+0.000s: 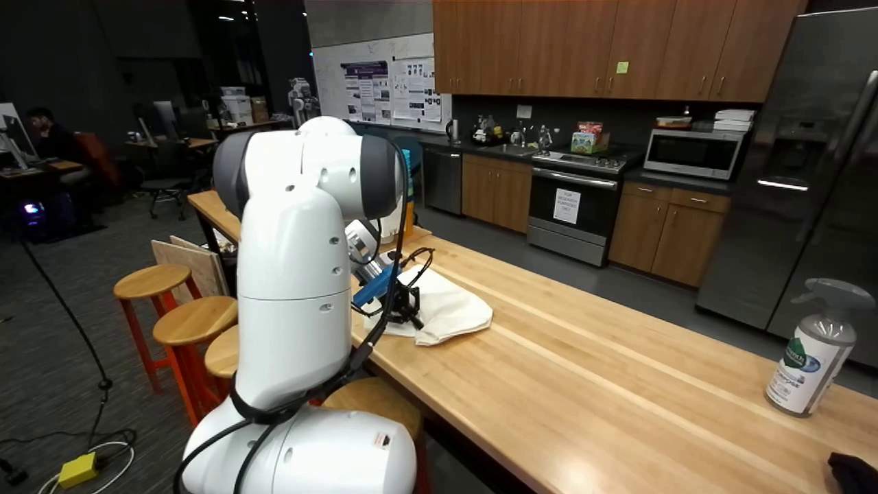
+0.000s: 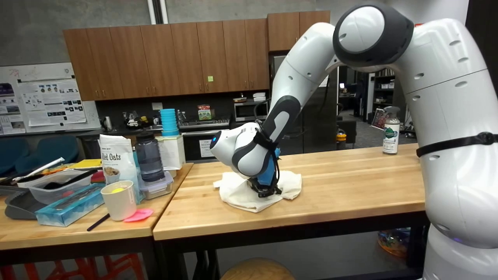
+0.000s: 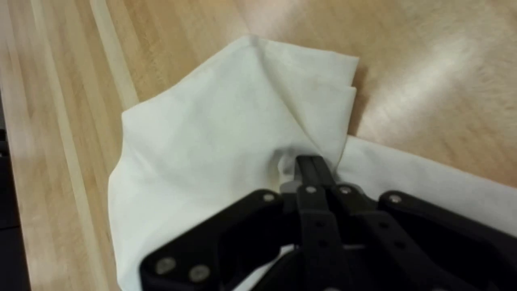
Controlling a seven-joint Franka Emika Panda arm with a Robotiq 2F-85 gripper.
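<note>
An off-white cloth lies crumpled and partly folded on the wooden table, in both exterior views and across the wrist view. A folded corner points to the top right of the cloth in the wrist view. My gripper is tilted down onto the cloth, in both exterior views. In the wrist view its two black fingertips are pressed together and meet the cloth beside a fold. No fabric shows between the fingertips; whether a bit is pinched beneath them is hidden.
A spray bottle stands at the table's far end from the gripper. An adjoining table holds an oats bag, a dark bottle, a cup, a tissue box and bins. Stools stand alongside.
</note>
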